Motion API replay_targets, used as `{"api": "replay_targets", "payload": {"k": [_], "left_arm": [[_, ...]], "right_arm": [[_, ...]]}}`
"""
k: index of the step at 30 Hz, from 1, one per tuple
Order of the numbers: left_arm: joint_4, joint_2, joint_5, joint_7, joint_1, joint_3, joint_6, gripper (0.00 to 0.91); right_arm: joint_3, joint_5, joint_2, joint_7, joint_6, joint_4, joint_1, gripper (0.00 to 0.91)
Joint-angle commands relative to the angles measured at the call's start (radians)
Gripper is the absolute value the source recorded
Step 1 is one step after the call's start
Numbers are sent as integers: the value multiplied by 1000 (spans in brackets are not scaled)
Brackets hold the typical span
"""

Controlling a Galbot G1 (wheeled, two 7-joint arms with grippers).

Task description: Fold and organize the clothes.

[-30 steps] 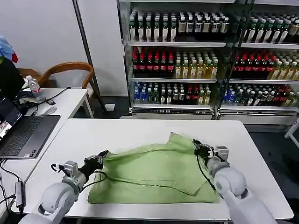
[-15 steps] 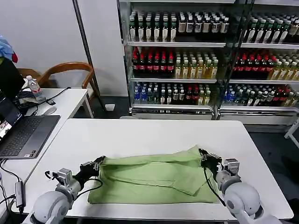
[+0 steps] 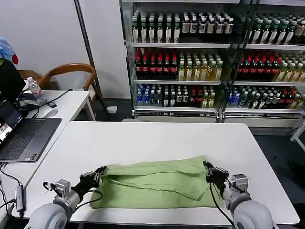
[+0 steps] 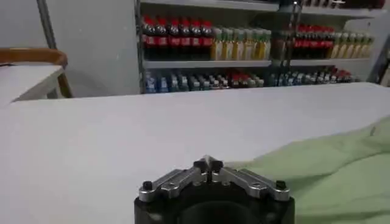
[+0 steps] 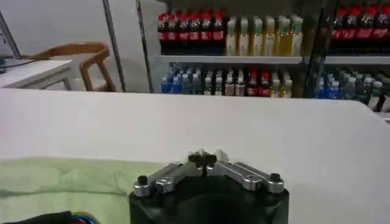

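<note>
The light green shirt (image 3: 157, 186) lies folded into a long flat band near the front edge of the white table (image 3: 143, 138). My left gripper (image 3: 98, 171) is shut on the band's far left corner, low over the tabletop. At the far right corner my right gripper (image 3: 208, 167) is likewise shut on the fabric. In the left wrist view the closed gripper (image 4: 208, 163) meets the green cloth (image 4: 329, 176). In the right wrist view the closed gripper (image 5: 205, 157) has cloth (image 5: 67, 182) beside it. Collar, buttons and print are hidden in the fold.
An open laptop (image 3: 24, 136) with cables sits on a side table (image 3: 71, 102) to the left, with a water bottle (image 3: 33, 88) and a wooden chair (image 3: 71, 71) behind. Glass-fronted drink shelves (image 3: 200, 62) stand beyond the table. The table's far half is bare.
Both grippers have drawn the shirt's far edge toward the front of the table and lowered it. The raised fold now lies flat as a narrower band.
</note>
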Motion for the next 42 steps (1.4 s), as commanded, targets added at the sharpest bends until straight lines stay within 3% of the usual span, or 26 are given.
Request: {"api": "replay_targets", "payload": {"k": [1,10,11,12,22,28,38,39,40,41,42], "left_arm": [[45,2,16,15,21,-17,-22,60],[22,-4,24,26,35,-19,-18,71],[20,-4,32,28,45,-22,-18,907],[17,-3,37,28,49,-26,-19,907],[-126,-1,-24,-149,98,-75,-3,907],[-124,-43,-73,-514,89,66,38,907],[-40,-94,-93,-634,36,142,35,907],[-48,-94,-93,-634,39,146,38,695],[-57,-93,-93,-628,41,149,44,202],[-61,-92,-94,-626,42,151,53,81],[-68,-90,-93,-624,44,158,60,40]], "right_arm": [[15,-13,-3,0,-1,42,-77,0],[14,-78,1,-14,4,18,-97,0],[10,-96,1,-24,7,17,-107,121],[8,-106,2,-26,7,17,-110,907],[119,-102,-15,-54,29,47,-134,907],[149,-137,9,-60,44,86,-162,907],[124,-203,33,-69,58,86,-175,907],[125,-203,33,-69,58,84,-174,907],[126,-204,34,-68,58,82,-173,907],[126,-204,34,-68,58,80,-172,907],[125,-204,35,-68,58,76,-168,907]]}}
